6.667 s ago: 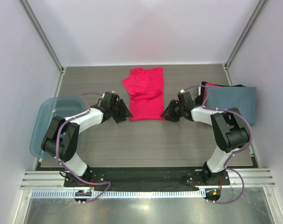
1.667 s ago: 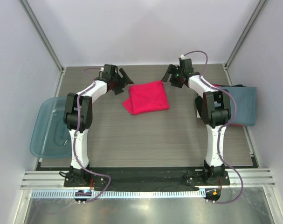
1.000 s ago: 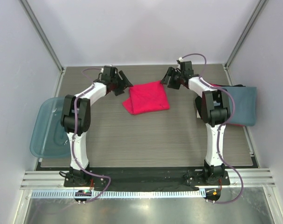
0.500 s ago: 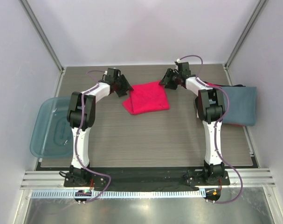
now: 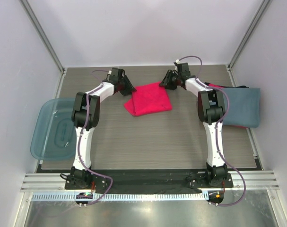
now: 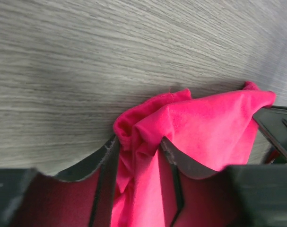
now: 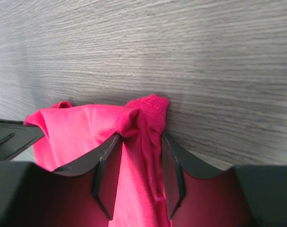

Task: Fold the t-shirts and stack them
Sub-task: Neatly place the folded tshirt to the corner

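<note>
The bright pink-red t-shirt (image 5: 149, 99) lies folded in a rough square at the middle back of the table. My left gripper (image 5: 128, 88) is at its far left corner and my right gripper (image 5: 167, 83) at its far right corner. In the left wrist view the pink-red cloth (image 6: 200, 123) is bunched between the fingers of the left gripper (image 6: 136, 142). In the right wrist view the shirt's corner (image 7: 143, 111) is between the open fingers of the right gripper (image 7: 141, 137). A slate blue-grey t-shirt (image 5: 240, 106) lies folded at the right, with red and black folded edges (image 5: 213, 86) showing under it.
A translucent blue plastic bin (image 5: 51, 127) sits at the table's left edge. Grey wood-grain table (image 5: 143, 137) stretches in front of the pink-red shirt. Both arms reach far out toward the back wall (image 5: 143, 38).
Since 6.7 s ago the pink-red shirt has gone from long to folded in half. In the last second both grippers moved slightly inward at its far corners, and they are still closing on the cloth.
</note>
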{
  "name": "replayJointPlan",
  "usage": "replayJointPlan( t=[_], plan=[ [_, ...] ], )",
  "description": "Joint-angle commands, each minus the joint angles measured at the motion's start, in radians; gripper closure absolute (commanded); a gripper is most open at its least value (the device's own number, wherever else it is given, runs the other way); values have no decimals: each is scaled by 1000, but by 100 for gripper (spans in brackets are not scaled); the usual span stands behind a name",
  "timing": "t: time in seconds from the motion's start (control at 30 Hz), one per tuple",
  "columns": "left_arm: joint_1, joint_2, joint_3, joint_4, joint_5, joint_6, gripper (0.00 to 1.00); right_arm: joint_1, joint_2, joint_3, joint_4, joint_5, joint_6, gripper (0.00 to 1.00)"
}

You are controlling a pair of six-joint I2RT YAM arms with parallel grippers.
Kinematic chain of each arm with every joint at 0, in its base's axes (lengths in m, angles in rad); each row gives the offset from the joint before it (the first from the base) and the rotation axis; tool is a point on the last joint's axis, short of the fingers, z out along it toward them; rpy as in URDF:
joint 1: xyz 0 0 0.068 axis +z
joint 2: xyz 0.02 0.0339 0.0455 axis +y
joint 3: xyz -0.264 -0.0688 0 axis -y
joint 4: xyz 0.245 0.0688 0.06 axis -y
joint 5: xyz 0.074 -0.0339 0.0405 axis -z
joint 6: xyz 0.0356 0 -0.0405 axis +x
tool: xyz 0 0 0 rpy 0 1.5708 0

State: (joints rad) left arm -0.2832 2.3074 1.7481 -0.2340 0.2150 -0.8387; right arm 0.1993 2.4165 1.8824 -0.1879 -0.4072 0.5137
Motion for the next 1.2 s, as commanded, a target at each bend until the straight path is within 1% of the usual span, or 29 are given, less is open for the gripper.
replayJointPlan(
  t=[0.0,0.03,0.1,0.13,0.17,0.23,0.27,0.33,0.43,0.5,0.57,0.6,0.67,0.8,0.9,0.93,1.0,1.03,1.1,1.13,1.17],
  plan=[
    [-10,29,45,-28,-25,-8,64,11,27,49,-2,-22,16,58],
    [-10,32,47,-28,-26,-8,65,11,29,53,-1,-22,19,60],
    [-13,40,54,-28,-28,-10,78,14,33,63,-1,-24,26,66],
    [-14,40,56,-27,-28,-14,80,15,36,69,2,-25,29,68],
    [-16,41,54,-25,-26,-16,83,15,38,72,4,-38,43,73],
    [-17,38,56,-16,-23,-16,94,15,39,78,13,-48,57,84],
    [-17,38,59,-16,-23,-14,100,14,36,78,16,-51,63,93],
    [-17,24,60,-8,-13,-7,100,15,18,70,24,-41,71,99],
    [-17,-26,45,10,18,12,100,12,-43,44,30,-21,59,99],
    [-19,-60,9,33,40,29,100,11,-100,28,31,-33,46,99],
    [-24,-129,-27,45,44,42,100,12,-152,-20,42,-48,45,99],
    [-24,-156,-66,61,49,53,100,12,-212,-46,53,-54,45,99],
    [-31,-235,-100,71,52,58,100,12,-269,-124,77,-56,43,99],
    [-42,-379,-199,78,44,58,100,12,-443,-224,56,-42,14,99],
    [-68,-483,-249,78,44,66,100,11,-537,-307,38,-24,11,99],
    [-83,-503,-265,78,49,63,100,11,-604,-353,36,-25,11,99],
    [-105,-554,-268,78,57,67,100,8,-672,-397,30,11,9,99],
    [-129,-568,-265,76,58,70,100,5,-735,-431,4,25,11,99],
    [-157,-603,-253,70,61,70,100,-12,-809,-463,-27,57,19,99],
    [-189,-617,-248,70,61,70,100,-38,-845,-494,-68,73,22,99],
    [-207,-626,-240,68,57,75,100,-60,-931,-511,-87,83,28,99]
  ],
)
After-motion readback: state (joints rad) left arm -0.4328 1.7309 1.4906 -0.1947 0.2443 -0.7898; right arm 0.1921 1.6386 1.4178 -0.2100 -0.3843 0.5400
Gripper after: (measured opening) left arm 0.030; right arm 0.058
